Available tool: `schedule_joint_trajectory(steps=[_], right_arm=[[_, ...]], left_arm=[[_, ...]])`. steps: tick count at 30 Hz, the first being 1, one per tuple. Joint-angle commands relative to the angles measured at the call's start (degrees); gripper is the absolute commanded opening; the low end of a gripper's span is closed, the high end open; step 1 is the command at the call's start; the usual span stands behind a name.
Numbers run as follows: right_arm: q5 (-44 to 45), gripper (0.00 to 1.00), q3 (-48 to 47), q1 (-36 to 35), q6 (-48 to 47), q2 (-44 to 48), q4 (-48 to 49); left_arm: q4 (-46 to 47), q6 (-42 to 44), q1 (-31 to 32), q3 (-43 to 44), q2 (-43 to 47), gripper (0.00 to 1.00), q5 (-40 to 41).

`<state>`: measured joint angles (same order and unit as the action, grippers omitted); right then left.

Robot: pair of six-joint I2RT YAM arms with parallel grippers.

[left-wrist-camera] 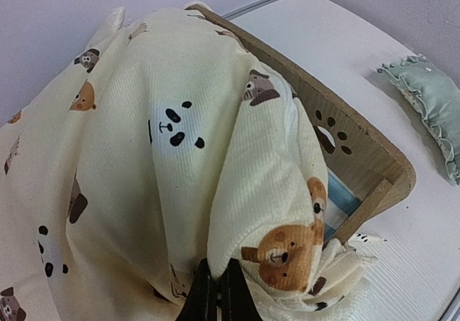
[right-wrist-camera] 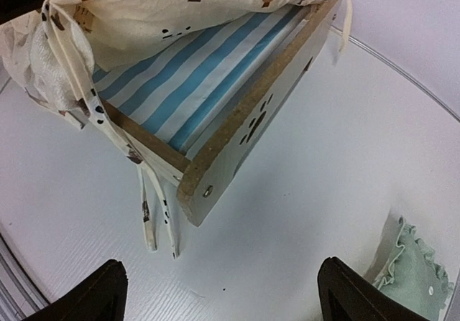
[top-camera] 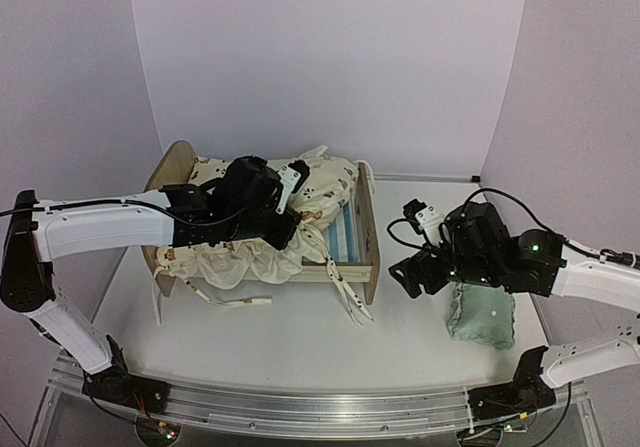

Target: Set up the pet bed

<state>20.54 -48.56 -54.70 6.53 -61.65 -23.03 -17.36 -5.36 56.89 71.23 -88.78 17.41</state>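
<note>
Pet bed (top-camera: pixel 369 249) sits on the worktop (top-camera: pixel 420 367) directly under your left tool (left-wrist-camera: pixel 218 281) and just ahead of your right tool (right-wrist-camera: pixel 226 303), with its paw-cutout end board facing the right one. You are in the cushion-laying step. The bear-print cushion (top-camera: pixel 235 257) is bunched over the part of the frame beneath the left tool and spills over the near rail, while the blue-and-white striped base (right-wrist-camera: pixel 194 77) lies bare at the end closest to the right tool. Your left tool is closed, and as far as its own wrist view lets me judge, it is pinching a fold of the cushion, which tents up in front of it. Your right tool has its fingers wide apart with nothing between them, over bare worktop. The mint green pillow (right-wrist-camera: pixel 415 263) lies just beside one of its fingers, untouched. I judge the next move calls for drawing that fold toward the right tool's end so the cushion spreads flat inside the rails. Keep the loose ties (right-wrist-camera: pixel 147 217), which hang over the corner ahead of the right tool, from getting trapped underneath. No brand, label or writing is readable; you have only the paw cutout (right-wrist-camera: pixel 255 120) and printed animal faces.
</note>
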Motion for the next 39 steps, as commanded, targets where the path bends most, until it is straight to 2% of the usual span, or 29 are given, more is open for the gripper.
schedule_joint_trajectory(steps=[1, 8, 13, 21, 28, 39], right_arm=[[-7.6, 0.89, -3.9, -0.1, -4.1, -2.4, 2.2], [-14.1, 0.81, -6.2, -0.1, -8.2, -4.7, 2.8], [-15.3, 0.76, -6.3, -0.1, -8.8, -5.8, 2.9], [-22.1, 0.64, -8.1, -0.1, -9.8, -8.5, 2.9], [-26.6, 0.51, -13.2, -0.1, -10.2, -17.6, 3.2], [-23.3, 0.37, -20.1, -0.1, -10.9, -30.8, 9.3]], left_arm=[[2.1, -1.3, -1.5, -1.8, 4.6, 0.0, 0.9], [2.6, -1.8, -2.0, -3.5, 6.5, 0.0, 1.2], [3.8, -1.9, -2.1, -5.4, 8.2, 0.0, 1.6], [4.7, -2.2, -2.3, -6.4, 9.4, 0.0, 1.6], [5.5, -2.9, -2.4, -7.0, 10.1, 0.0, 0.8], [5.8, -3.3, -2.4, -7.6, 10.2, 0.0, -0.4]])
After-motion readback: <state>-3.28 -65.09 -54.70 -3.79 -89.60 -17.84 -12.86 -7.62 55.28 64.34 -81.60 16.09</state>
